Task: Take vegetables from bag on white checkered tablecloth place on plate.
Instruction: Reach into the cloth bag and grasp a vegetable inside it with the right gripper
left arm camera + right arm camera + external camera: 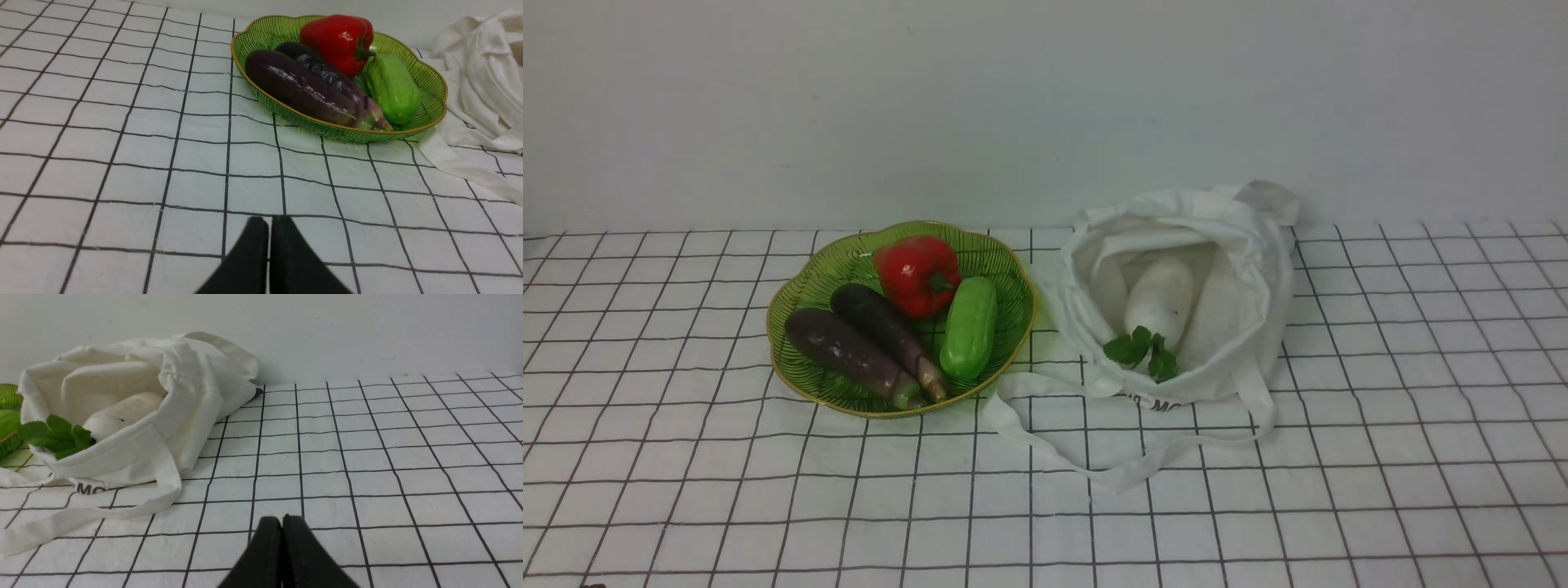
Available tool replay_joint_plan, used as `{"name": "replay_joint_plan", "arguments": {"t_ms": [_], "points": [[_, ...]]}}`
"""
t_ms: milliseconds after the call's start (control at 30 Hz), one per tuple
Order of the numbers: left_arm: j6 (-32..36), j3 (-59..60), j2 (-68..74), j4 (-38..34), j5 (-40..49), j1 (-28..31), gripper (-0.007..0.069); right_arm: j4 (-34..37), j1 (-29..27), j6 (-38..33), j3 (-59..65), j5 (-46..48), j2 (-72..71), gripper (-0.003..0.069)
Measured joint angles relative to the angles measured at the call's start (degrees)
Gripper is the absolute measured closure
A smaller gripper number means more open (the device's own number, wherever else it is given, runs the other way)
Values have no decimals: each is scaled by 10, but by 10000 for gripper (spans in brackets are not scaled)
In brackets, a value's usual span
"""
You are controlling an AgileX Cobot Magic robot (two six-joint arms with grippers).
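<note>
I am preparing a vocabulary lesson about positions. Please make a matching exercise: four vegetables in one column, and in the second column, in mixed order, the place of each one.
Things:
1. radish
2. red pepper
3. cucumber
4. eggplants

Places:
a. on the plate, at the side nearest the bag
b. inside the bag
c. on the plate, at its back
d. on the plate, at the side away from the bag

Pairs: 1-b, 2-c, 3-a, 4-d

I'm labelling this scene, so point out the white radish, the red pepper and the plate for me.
white radish (1161, 292), front view, on its smooth white body.
red pepper (916, 273), front view, on its glossy side.
plate (815, 283), front view, on its bare ribbed left wall.
</note>
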Motion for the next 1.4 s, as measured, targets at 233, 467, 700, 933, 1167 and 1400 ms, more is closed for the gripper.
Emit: {"name": "replay_joint_plan", "arguments": {"t_ms": [233,467,700,933,1167,1400], "points": [[0,0,0,0,0,0,632,68,0,45,0,0,0,674],[0,0,0,0,0,0,632,361,0,202,1,-1,0,674],[0,0,0,0,0,0,632,386,0,213,1,-14,0,674],[0,0,0,0,0,0,632,390,0,165,-25,-18,0,674],[0,0,0,0,0,0,632,264,0,-30,-272,54,130,674],[0,0,0,0,0,0,632,165,0,-48,-386,294,459,674]]}}
